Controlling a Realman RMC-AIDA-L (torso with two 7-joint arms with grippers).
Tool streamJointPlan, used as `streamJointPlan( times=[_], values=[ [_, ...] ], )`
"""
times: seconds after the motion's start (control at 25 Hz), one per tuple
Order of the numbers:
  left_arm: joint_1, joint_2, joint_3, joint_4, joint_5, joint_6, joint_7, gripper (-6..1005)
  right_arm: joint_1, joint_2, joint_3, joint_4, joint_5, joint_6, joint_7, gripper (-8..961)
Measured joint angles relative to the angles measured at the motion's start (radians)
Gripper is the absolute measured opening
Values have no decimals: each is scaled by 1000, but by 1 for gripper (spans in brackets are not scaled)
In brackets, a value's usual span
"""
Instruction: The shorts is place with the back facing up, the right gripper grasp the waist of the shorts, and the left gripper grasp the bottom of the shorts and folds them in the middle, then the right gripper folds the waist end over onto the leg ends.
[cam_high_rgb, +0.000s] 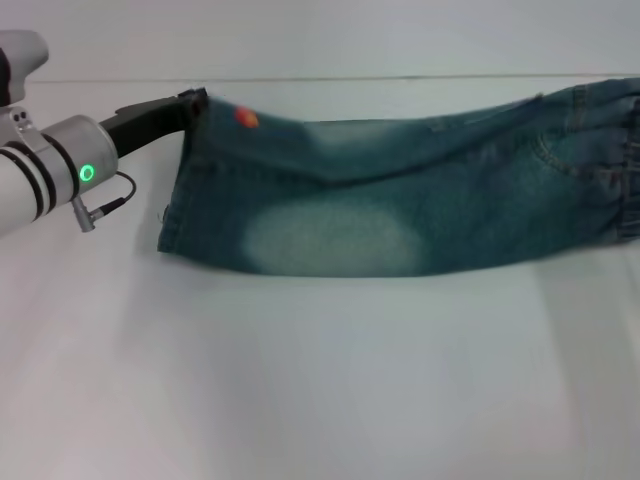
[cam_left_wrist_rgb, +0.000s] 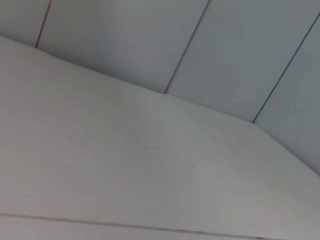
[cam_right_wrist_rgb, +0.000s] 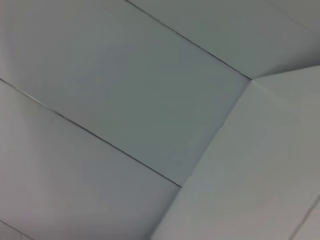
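While the head view shows the shorts (cam_high_rgb: 400, 195) lying lengthwise across the white table (cam_high_rgb: 320, 380), leg ends towards the robot's left and waist running off the right edge of the picture, the cloth appears already doubled along its length. The left claw (cam_high_rgb: 190, 103) sits at the far corner of the leg hem, touching the denim; its fingers are clamped on the hem. The right claw is not visible in this view, though the waist end looks slightly raised near the picture edge.

Judged risks: if the left claw has only a thin pinch of the hem corner, the cloth may slip free and the upper layer slide off the lower one. If the waist is carried over while the leg end is still held taut, the fold may skew or drag the whole garment across the table. The near hem corner lies loose and could curl under.

The left wrist view shows only bare table surface and panelled wall; no cloth, no fingers.

The right wrist view shows wall panels and a table corner only; nothing of the shorts.

No containers are present in any view.
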Motion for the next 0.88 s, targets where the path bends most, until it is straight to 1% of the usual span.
streamJointPlan(
  times=[0.04, 0.16, 0.2, 0.28, 0.44, 0.48, 0.64, 0.76, 0.88],
  values=[
    [2, 0, 0, 0, -7, 9, 2, 52, 0, 0, -10, -2, -4, 10, -25, 43],
    [10, -1, 0, 5, -16, 41, 4, 90, -13, -2, -37, -4, -6, 7, -40, 94],
    [22, 1, 2, 14, -17, 94, 6, 103, -22, -3, -55, -7, -6, 4, -39, 110],
    [26, 1, 4, 17, -16, 108, 6, 173, -46, -5, -86, -20, -6, -3, -33, 144],
    [47, 0, 45, 38, -19, 154, 3, 312, -100, -5, -158, -70, -18, -36, -31, 326],
    [51, -1, 50, 40, -19, 164, 3, 355, -116, -6, -177, -82, -28, -43, -23, 371],
    [69, -2, 71, 44, -20, 217, -3, 529, -192, -12, -223, -100, -68, -78, 27, 481],
    [87, -4, 77, 58, -22, 289, 2, 762, -246, -6, -230, -139, -81, -124, 21, 563],
    [108, -7, 77, 60, -54, 349, 54, 849, -264, -6, -233, -167, -98, -106, 13, 659]
  ],
)
